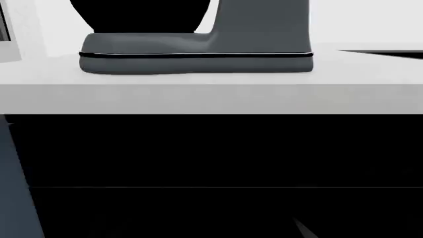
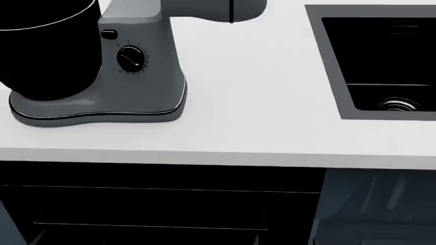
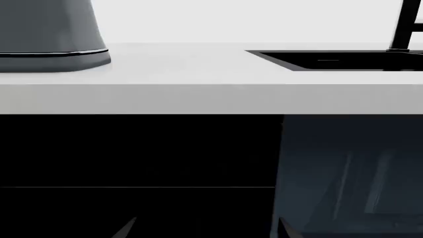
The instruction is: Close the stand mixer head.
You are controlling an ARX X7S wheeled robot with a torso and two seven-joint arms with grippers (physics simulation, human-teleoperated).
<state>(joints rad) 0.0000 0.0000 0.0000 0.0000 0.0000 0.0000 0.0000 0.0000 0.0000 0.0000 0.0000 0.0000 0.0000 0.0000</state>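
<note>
Mixer base [image 2: 102, 109] on the bench [image 2: 252, 102] at left, bowl [image 2: 44, 48] on it, column [image 2: 136, 56] right of bowl, stand mixer head [image 2: 204, 9] atop, sink [image 2: 381, 66] set into bench at right.

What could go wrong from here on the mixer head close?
1. Neither claw shows in the head view; both wrist cameras sit just above the countertop edge, so reaching in too low could clip that edge.
2. The stand mixer head is cut off at the frame top, so its tilt is hard to judge for a push.
3. The black bowl stands right beside the column; a wide approach might strike it.
</note>
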